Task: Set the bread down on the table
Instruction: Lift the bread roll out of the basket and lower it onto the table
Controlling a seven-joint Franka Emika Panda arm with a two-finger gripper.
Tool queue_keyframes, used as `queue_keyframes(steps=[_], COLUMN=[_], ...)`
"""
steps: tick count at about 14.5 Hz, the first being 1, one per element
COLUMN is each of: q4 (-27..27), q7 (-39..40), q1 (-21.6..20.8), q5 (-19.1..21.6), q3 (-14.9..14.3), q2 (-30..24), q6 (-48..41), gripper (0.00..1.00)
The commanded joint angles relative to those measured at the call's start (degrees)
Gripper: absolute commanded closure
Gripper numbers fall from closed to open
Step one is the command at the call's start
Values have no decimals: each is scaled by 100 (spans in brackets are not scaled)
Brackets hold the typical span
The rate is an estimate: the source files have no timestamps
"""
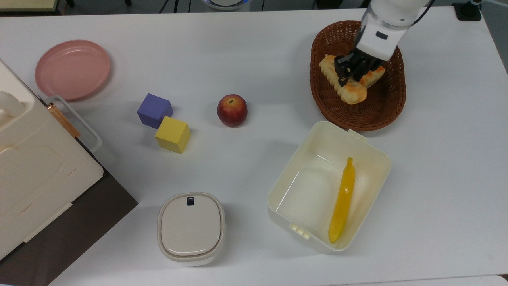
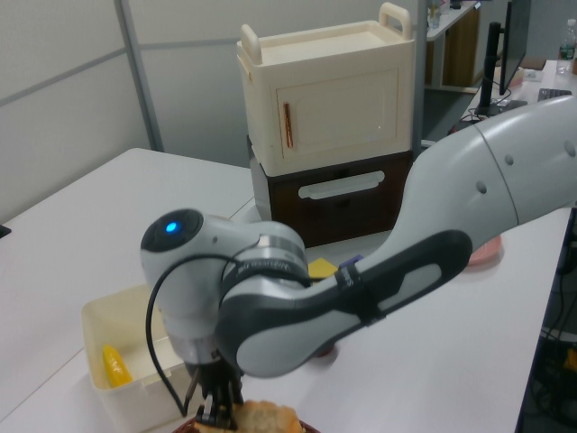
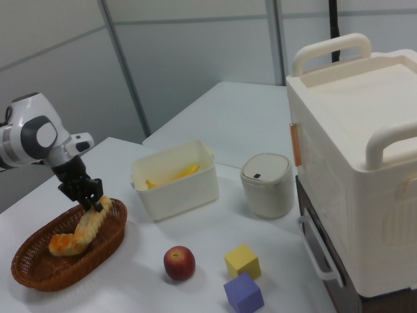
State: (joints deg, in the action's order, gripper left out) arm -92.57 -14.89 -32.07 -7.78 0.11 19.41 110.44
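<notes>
My gripper (image 1: 350, 74) is shut on the bread (image 1: 352, 95), a long pale loaf with a browned end, and holds it tilted over the brown wicker basket (image 1: 391, 107) at the top view's upper right. In the right view the gripper (image 3: 88, 195) grips the upper end of the bread (image 3: 78, 231) and the lower end points down into the basket (image 3: 39, 274). In the left view the gripper (image 2: 221, 408) and the bread (image 2: 263, 419) sit at the bottom edge. A shorter orange-glazed bread piece (image 1: 375, 76) lies in the basket beside the gripper. The white table (image 1: 254, 47) spreads around the basket.
A cream box (image 1: 291, 165) holding a yellow banana (image 1: 343, 200) stands just below the basket in the top view. An apple (image 1: 232, 110), a purple cube (image 1: 154, 110) and a yellow cube (image 1: 172, 134) sit mid-table. A lidded pot (image 1: 191, 227), a pink plate (image 1: 72, 69) and a cabinet (image 1: 35, 167) are at the left.
</notes>
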Motion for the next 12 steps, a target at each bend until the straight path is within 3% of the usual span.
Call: queue_keyframes(steps=[1,7,8,10,11,12], q4=[-50,-59,-59,-68,-68,-68], q7=[196,1250,1330,1348,1348,1348], q1=[429,1545,1686,1949,2064,2152], q5=[-22,-5,-5,-13,-13,-31], q3=[-20,-20,-20,-20,-20,-20], q2=[-271,-526,-526,-500,-491,-508], q6=[-233,-549,-602,-594,-594,-602], gripper=[65,62,55,11,0,0])
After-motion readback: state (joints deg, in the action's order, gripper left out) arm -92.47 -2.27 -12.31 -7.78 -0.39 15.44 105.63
